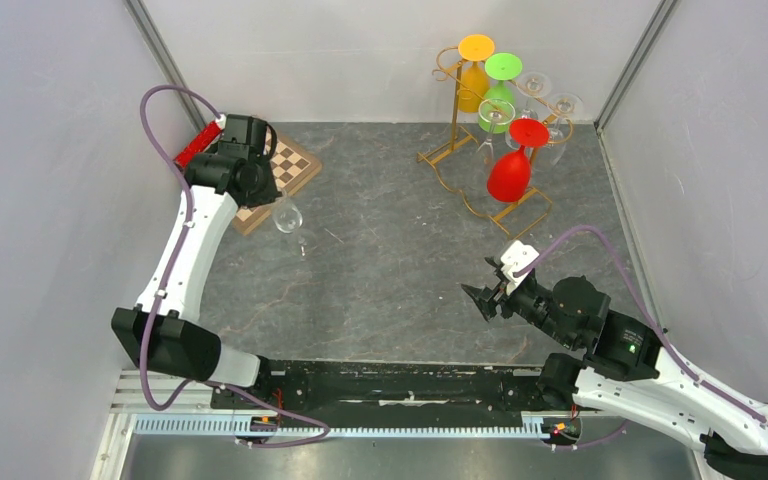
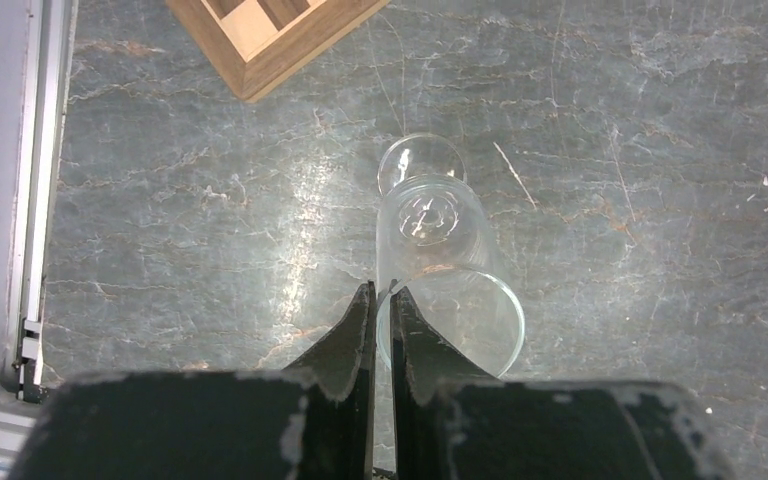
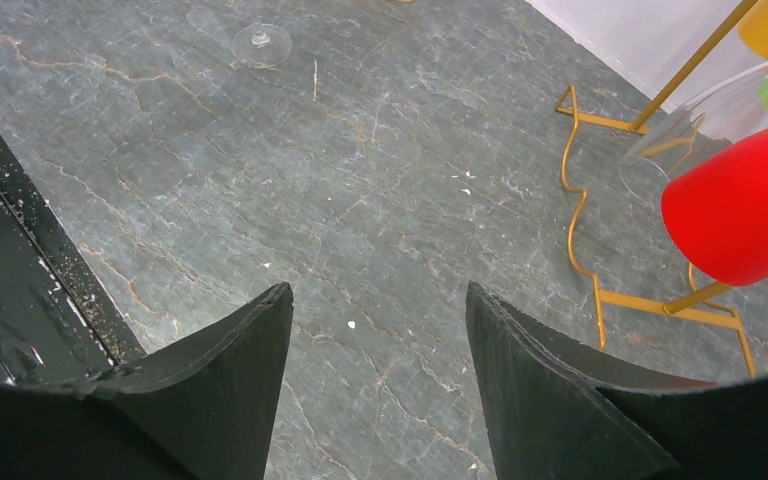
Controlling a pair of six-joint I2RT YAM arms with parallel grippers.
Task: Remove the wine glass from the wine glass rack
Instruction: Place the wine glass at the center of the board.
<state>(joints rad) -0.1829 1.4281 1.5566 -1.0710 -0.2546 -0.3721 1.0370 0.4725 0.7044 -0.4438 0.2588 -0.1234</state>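
A: L gripper [image 2: 382, 300] is pinched nearly shut on the rim of the clear wine glass [image 2: 430, 225], far left by the chessboard [image 2: 260, 40]. That's a thin-wall hold. If you swing fast, it may slip or pivot & hit the table.

B: And R?

A: R gripper [image 3: 375, 320] is wide open & empty, near right. If you push fwd carelessly, you'll clip the red glass [image 3: 745, 215] on the wine glass rack [image 3: 697, 63], far right.

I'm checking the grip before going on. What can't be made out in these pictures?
- Top view: the left gripper hides under its own wrist; only its wrist view shows it shut on the clear glass rim.
- Left wrist view: whether the glass's foot touches the table, unclear through the bowl.
- Right wrist view: rack and red glass cut off by the right edge.
- Top view: rack hooks too small, overlapped by the hanging glasses.
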